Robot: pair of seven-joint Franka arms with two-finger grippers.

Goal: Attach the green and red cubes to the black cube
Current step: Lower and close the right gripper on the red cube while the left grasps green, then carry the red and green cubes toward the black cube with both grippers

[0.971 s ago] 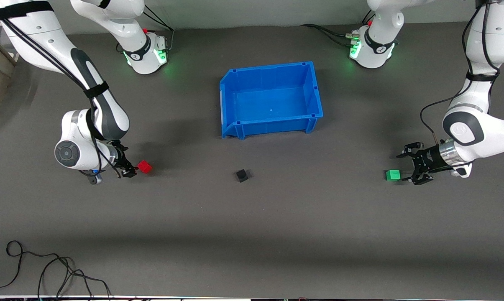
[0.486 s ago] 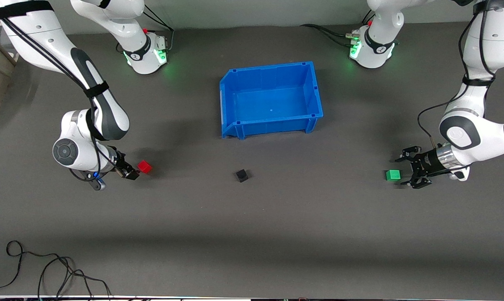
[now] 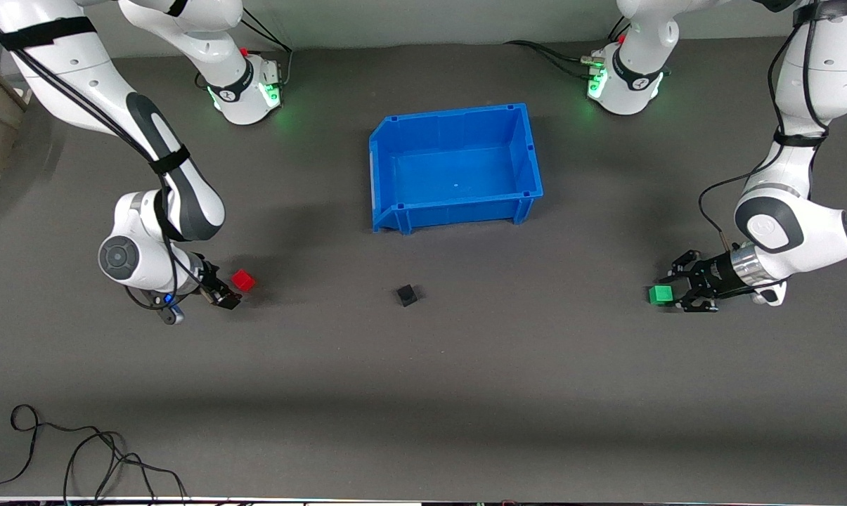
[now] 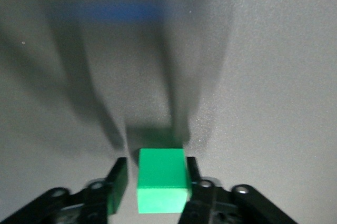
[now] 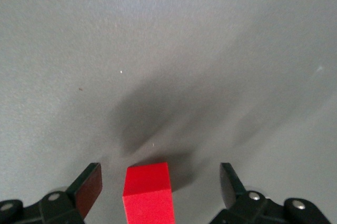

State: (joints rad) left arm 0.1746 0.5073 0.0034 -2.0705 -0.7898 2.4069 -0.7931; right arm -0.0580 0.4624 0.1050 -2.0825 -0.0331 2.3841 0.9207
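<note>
- The left gripper point(image 3: 678, 291) sits low at the table point(image 3: 465, 393), at the left arm's end
- The green cube point(image 3: 661, 294) lies on the table between its two fingers point(image 4: 118, 179); in the left wrist view the cube point(image 4: 162, 181) is touching or nearly touching one finger, while a narrow gap shows at the other
- The left fingers are spread just wider than the cube and are not squeezing it
- The right gripper point(image 3: 228, 289) is low at the table, at the right arm's end
- The red cube point(image 3: 243, 280) rests on the table at the mouth of its fingers point(image 5: 88, 186); in the right wrist view the cube point(image 5: 148, 193) lies between them, closer to one finger, with clear table showing on both sides
- The right fingers are released and spread wide, touching nothing
- The black cube point(image 3: 407, 295) stands alone on the table between the two grippers, well apart from the fingers of both
- A blue bin point(image 3: 528, 151) stands on the table farther from the front camera than the black cube, well clear of both sets of fingers
</note>
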